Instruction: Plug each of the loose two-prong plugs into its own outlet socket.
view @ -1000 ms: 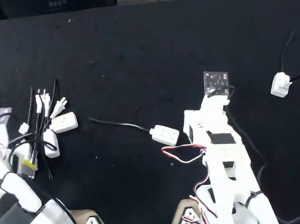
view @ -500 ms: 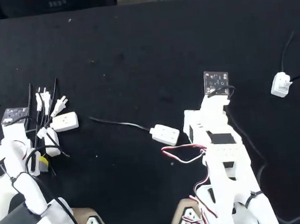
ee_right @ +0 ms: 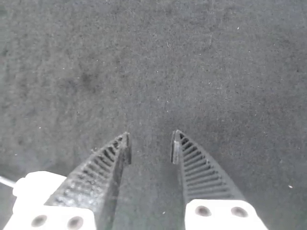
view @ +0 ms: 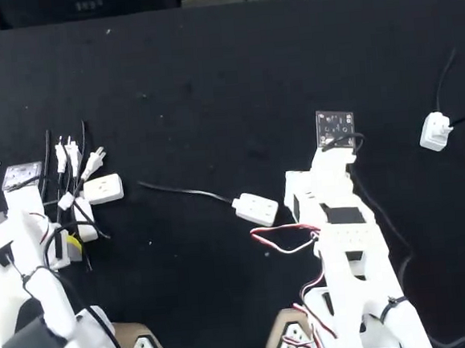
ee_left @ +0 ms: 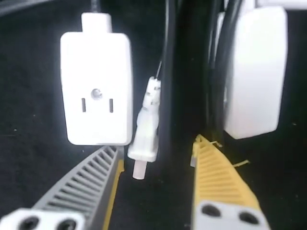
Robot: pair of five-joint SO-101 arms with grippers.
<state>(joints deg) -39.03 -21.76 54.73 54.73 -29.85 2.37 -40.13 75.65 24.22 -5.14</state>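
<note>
A black table [view: 208, 71] filled the workspace, and the two white arms stood at its near edge. The right arm [view: 344, 238] reached out over the middle of the cloth, and the left arm [view: 20, 263] sat at the near left corner beside a tangle of black cables [view: 51, 168].

The right gripper [ee_right: 151, 135] hovered above bare cloth with its jaws apart and nothing between them. The middle socket [view: 256, 209], a white block on a black lead, lay on the table just beside this arm, and its corner showed behind one grey finger [ee_right: 103, 172] in the right wrist view. Well off to the right lay a white socket with a plug already seated in it.

The left gripper [ee_left: 156, 146] was spread wide, one finger grey and one yellow, astride the black cables. A small plug [ee_left: 146, 122] lay between the jaws, close to the grey finger, and I could not tell whether it touched. The left socket [ee_left: 96, 88] lay face up just beyond that finger, its slots bare. A second white block [ee_left: 254, 72] lay beyond the yellow one. Three loose plugs [view: 70, 152] fanned out past the left socket, none of them seated
</note>
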